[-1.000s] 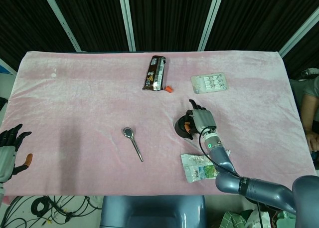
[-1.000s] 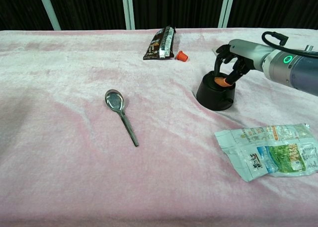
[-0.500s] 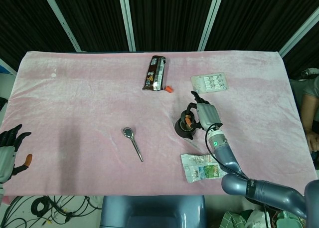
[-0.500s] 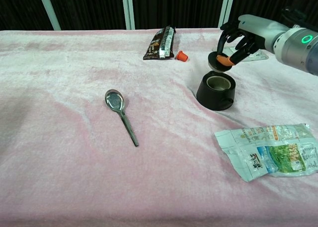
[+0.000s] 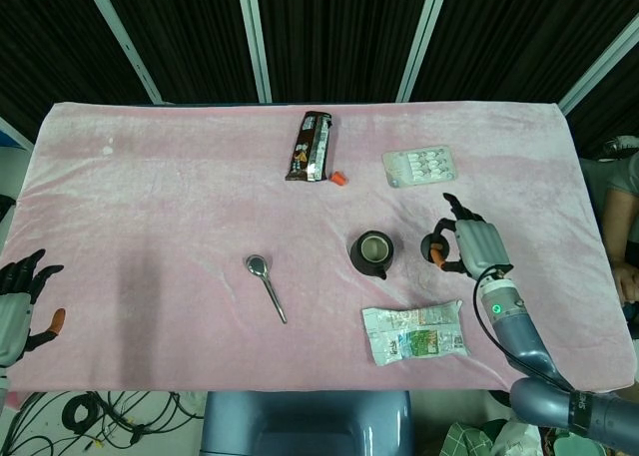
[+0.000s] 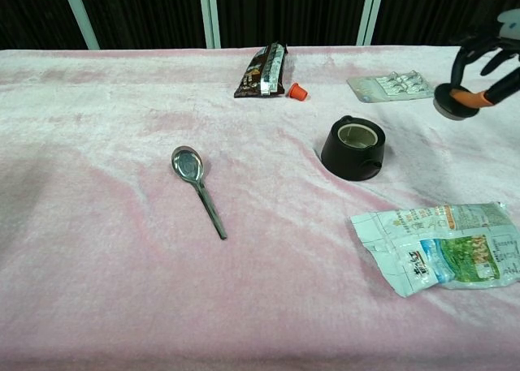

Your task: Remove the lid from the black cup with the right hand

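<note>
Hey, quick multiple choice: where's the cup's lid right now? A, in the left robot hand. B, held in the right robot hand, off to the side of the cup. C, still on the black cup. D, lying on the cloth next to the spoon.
B: the right robot hand grips the lid clear of the cup, whose mouth is open.

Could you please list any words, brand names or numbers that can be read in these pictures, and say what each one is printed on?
None can be read with confidence.
Dark snack wrapper: light lettering, too small and blurred to read.
Green and white packet: printed text and a blue patch in the chest view, too small to read.
Pill pack: no print legible.
Black cup, spoon and the lid held by the right robot hand: no markings visible.
</note>
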